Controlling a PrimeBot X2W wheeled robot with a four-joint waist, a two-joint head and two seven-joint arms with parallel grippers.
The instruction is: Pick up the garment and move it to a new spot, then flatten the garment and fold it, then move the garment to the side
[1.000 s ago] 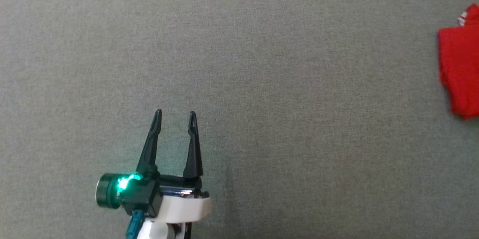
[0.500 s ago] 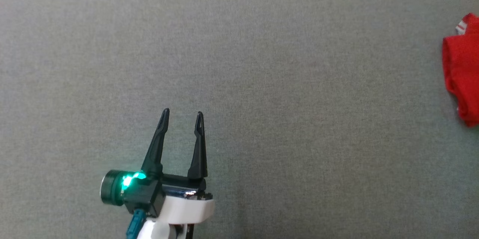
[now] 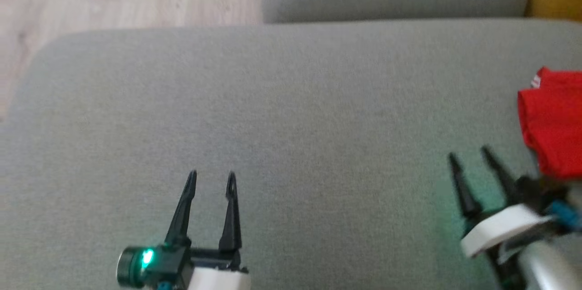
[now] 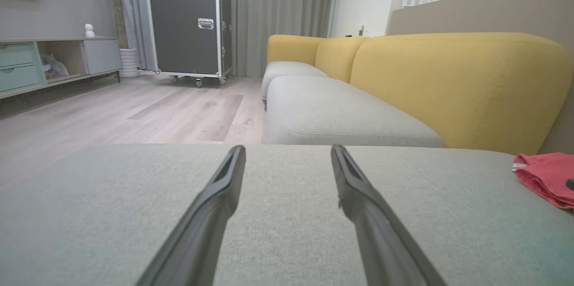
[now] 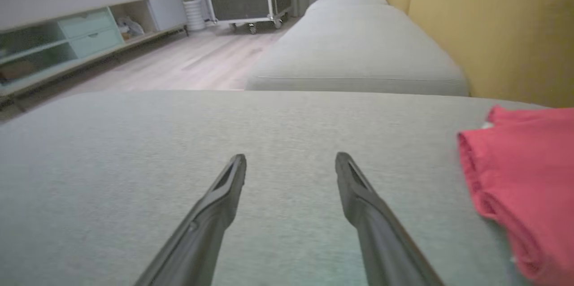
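A home living room: yellow-backed sofa (image 4: 448,80), wood floor (image 4: 134,111), low media shelf (image 4: 45,62).

L gripper (image 3: 212,174) at lower left, fingers (image 3: 182,210) spread wide, pointing straight up-frame, empty; green wrist light (image 3: 146,258) on. R gripper (image 3: 468,152) at lower right, fingers spread too, tilted left, empty; silver forearm (image 3: 543,265) behind.

Cushion (image 3: 291,99) middle open; garment (image 3: 552,126) blocks right edge.

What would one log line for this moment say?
garment: folded, on cushion, right side | left tool: open, empty | right tool: open, empty, beside garment
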